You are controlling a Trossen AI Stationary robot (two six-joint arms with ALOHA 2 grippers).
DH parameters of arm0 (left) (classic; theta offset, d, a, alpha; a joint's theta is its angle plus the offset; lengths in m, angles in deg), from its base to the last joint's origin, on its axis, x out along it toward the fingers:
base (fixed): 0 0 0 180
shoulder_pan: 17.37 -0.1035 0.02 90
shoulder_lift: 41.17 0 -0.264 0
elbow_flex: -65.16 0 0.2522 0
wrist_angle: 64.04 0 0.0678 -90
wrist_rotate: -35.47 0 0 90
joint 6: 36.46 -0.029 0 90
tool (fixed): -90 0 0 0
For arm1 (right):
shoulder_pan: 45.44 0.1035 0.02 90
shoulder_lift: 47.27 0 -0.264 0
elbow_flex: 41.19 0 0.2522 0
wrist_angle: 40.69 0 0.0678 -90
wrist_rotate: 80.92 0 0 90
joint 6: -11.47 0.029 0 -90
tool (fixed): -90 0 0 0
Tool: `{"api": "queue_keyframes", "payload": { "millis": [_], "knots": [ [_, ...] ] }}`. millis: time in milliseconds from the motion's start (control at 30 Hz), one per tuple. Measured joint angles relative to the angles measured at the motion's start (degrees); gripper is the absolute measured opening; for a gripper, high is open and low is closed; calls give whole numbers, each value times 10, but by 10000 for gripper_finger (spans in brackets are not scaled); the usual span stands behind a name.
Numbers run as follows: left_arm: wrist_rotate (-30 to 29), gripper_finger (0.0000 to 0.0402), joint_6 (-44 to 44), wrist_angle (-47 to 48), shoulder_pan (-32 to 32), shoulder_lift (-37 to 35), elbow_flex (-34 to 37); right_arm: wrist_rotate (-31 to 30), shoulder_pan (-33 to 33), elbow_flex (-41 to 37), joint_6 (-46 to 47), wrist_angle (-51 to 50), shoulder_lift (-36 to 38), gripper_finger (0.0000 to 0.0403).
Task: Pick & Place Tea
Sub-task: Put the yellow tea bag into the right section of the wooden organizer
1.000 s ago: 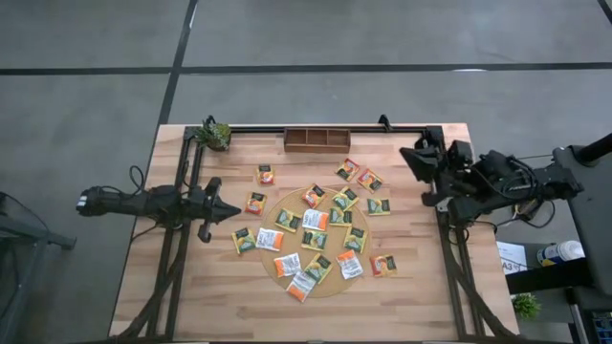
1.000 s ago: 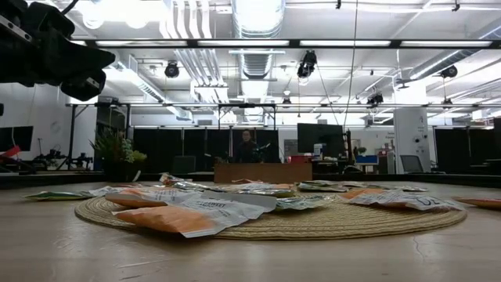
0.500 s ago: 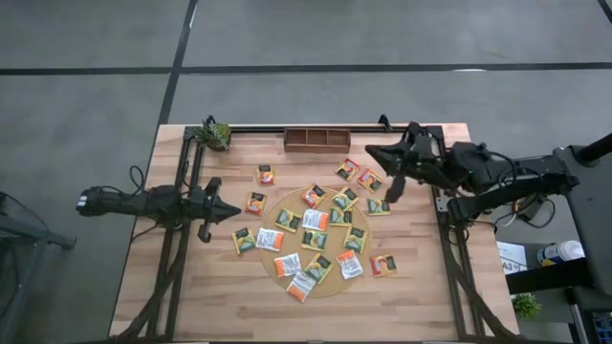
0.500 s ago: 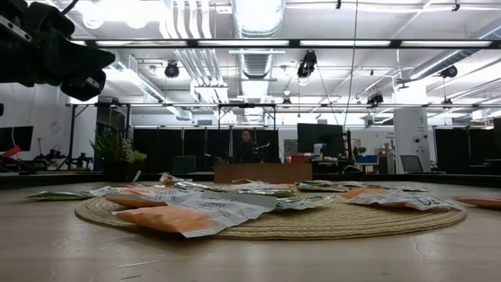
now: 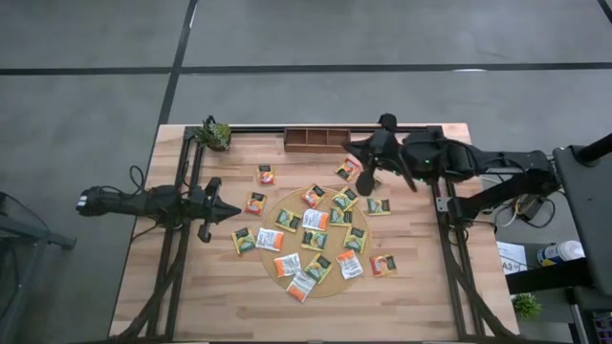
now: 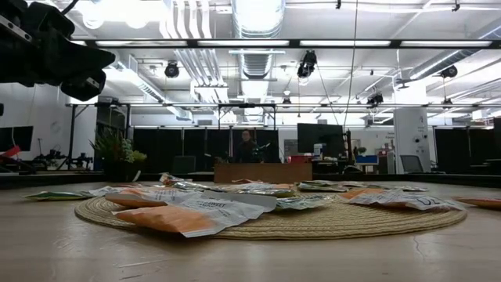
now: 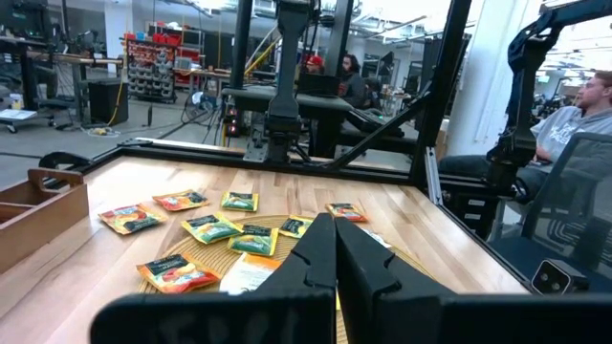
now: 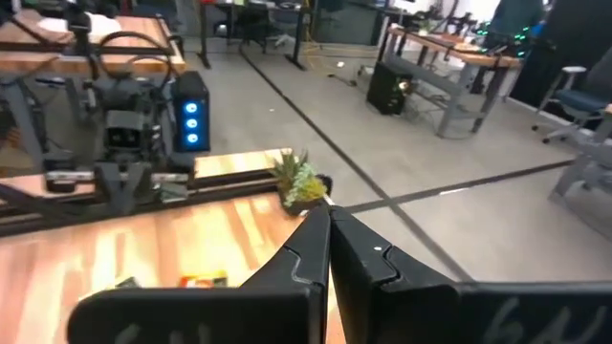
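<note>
- Around the table's middle, the tea [image 5: 316,234] lies scattered as small flat sachets — orange ones, white ones with orange marks, dark green ones with yellow. Most rest on the round woven mat [image 5: 279,203] at the middle of the wooden table [image 5: 191,296]; in the low view they lie flat on the weave, some overlapping [image 6: 176,219].
- A few sachets sit off the mat on bare wood: three to its left, one near the front right, and a cluster toward the far right corner.
- The left gripper [image 5: 232,209] waits low at the table's left side, just beside the mat, pointing at it. Its wrist view shows the two fingers [image 7: 316,253] pressed together with nothing between them.
- The right gripper [image 5: 360,181] hangs over the far-right cluster, near the mat's far rim. Its fingers [image 8: 311,253] are likewise clenched on nothing in its wrist view.
- At the far edge stand the wooden compartment tray [image 5: 316,139] and a small potted plant [image 5: 214,135] at the far left corner.
- My judgement on handling: each sachet is very light, thin and crinkly, likely slick on wood, so it could slide away or come up with a neighbour where they overlap. The best hold looks like a free edge or corner of a sachet lying alone — jaws opened first, then closed across its thin side.
</note>
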Motion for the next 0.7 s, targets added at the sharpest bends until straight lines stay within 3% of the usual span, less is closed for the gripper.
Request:
{"api": "queue_keyframes", "payload": {
  "millis": [700],
  "knots": [
    [0, 0, 0, 0, 0, 0, 0, -1, -103, 18, -22, 4, -20, 9]
  ]
}}
